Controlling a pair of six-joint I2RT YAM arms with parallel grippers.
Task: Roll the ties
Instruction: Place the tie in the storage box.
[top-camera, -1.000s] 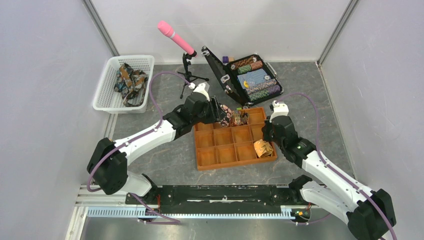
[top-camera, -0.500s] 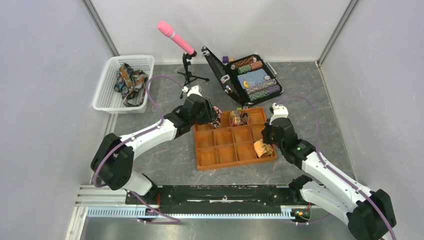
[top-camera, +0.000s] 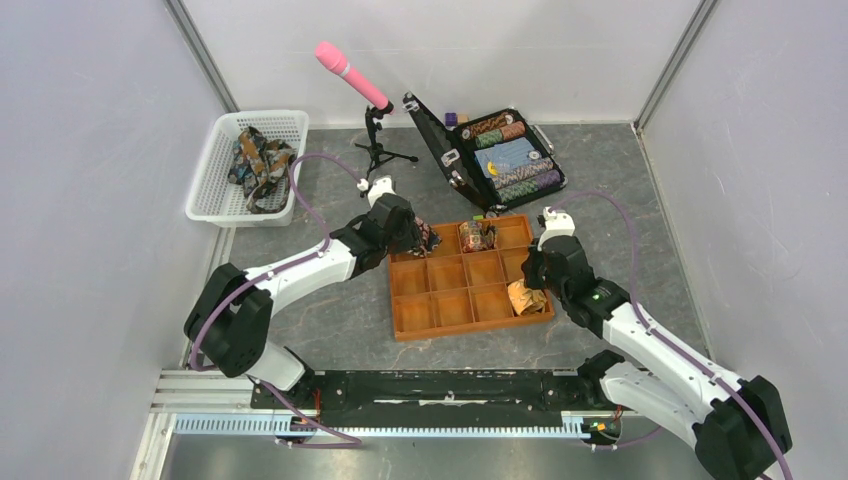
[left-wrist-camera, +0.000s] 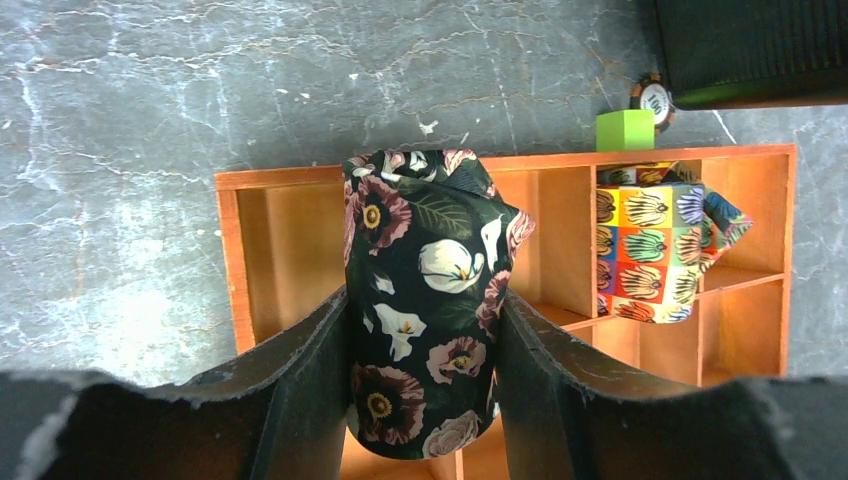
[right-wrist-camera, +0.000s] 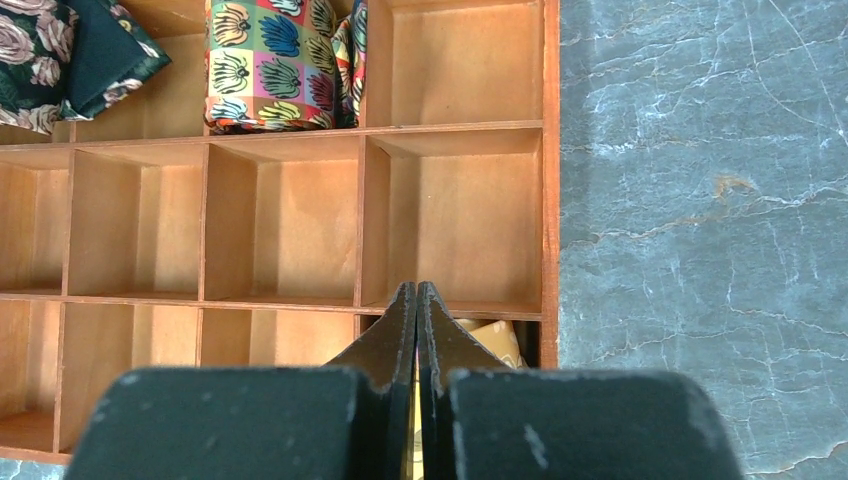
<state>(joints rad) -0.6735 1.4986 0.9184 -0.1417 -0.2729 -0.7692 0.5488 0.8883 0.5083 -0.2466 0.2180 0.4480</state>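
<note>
My left gripper (top-camera: 420, 236) (left-wrist-camera: 423, 298) is shut on a rolled dark floral tie (top-camera: 429, 238) (left-wrist-camera: 420, 230) and holds it over the back-left compartment of the orange wooden tray (top-camera: 470, 329) (left-wrist-camera: 229, 260). A rolled multicoloured tie (top-camera: 474, 236) (left-wrist-camera: 650, 250) (right-wrist-camera: 275, 65) sits in a back-row compartment. My right gripper (top-camera: 531, 282) (right-wrist-camera: 416, 292) has its fingers pressed together just above a tan-gold rolled tie (top-camera: 524, 297) (right-wrist-camera: 487, 340) in the tray's front-right compartment. The dark tie's edge shows in the right wrist view (right-wrist-camera: 60, 50).
A white basket (top-camera: 213, 213) at the back left holds several loose ties (top-camera: 258, 160). An open black case of poker chips (top-camera: 510, 160) stands behind the tray. A pink microphone on a stand (top-camera: 352, 75) is at the back. A green cube (left-wrist-camera: 625, 130) lies beside the tray.
My left gripper has carried the dark floral tie leftward along the tray's back row to its back-left corner. The right arm has barely moved.
</note>
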